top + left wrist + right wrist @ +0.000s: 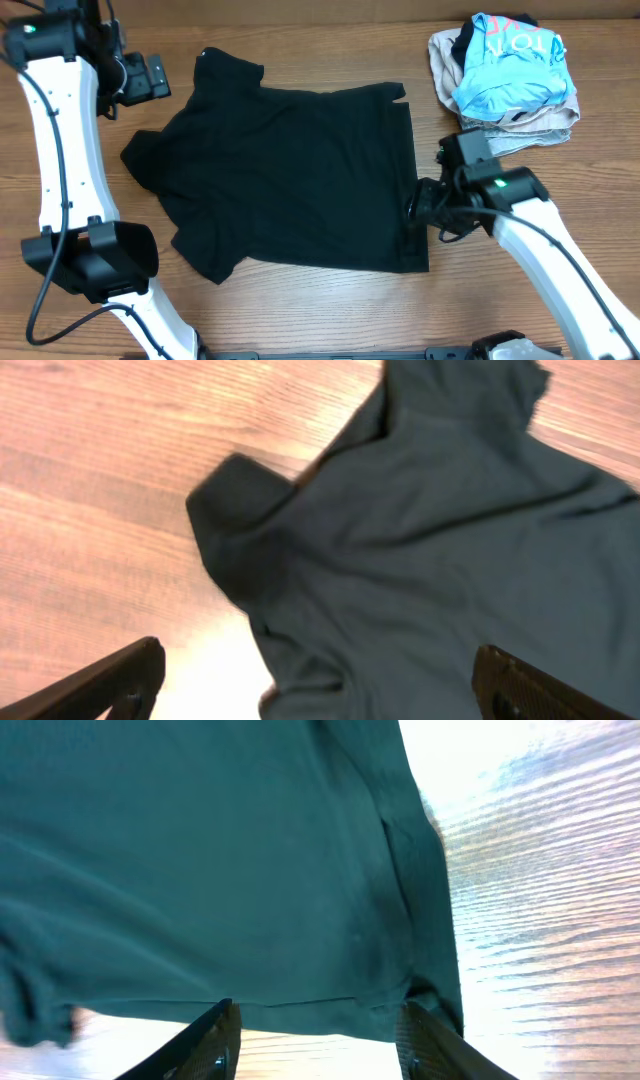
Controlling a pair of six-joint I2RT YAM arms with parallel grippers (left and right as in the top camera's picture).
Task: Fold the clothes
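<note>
I've got the black garment [290, 180] spread on the table [330, 310]. Left claw [318, 660] wide open, empty, above a sleeve. Right claw [315, 1012] half-open at the hem (grip unclear). Clothes pile [510, 65] well apart.

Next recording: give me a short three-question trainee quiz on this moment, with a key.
1. True or false: the black garment lies spread out on the table.
2. What lies on top of the beige garments? A) a light blue shirt B) a red towel C) a grey sock
3. Fill in: the left gripper has its jaws ____, with nothing between them.
Key: 1 true; 2 A; 3 open.
</note>
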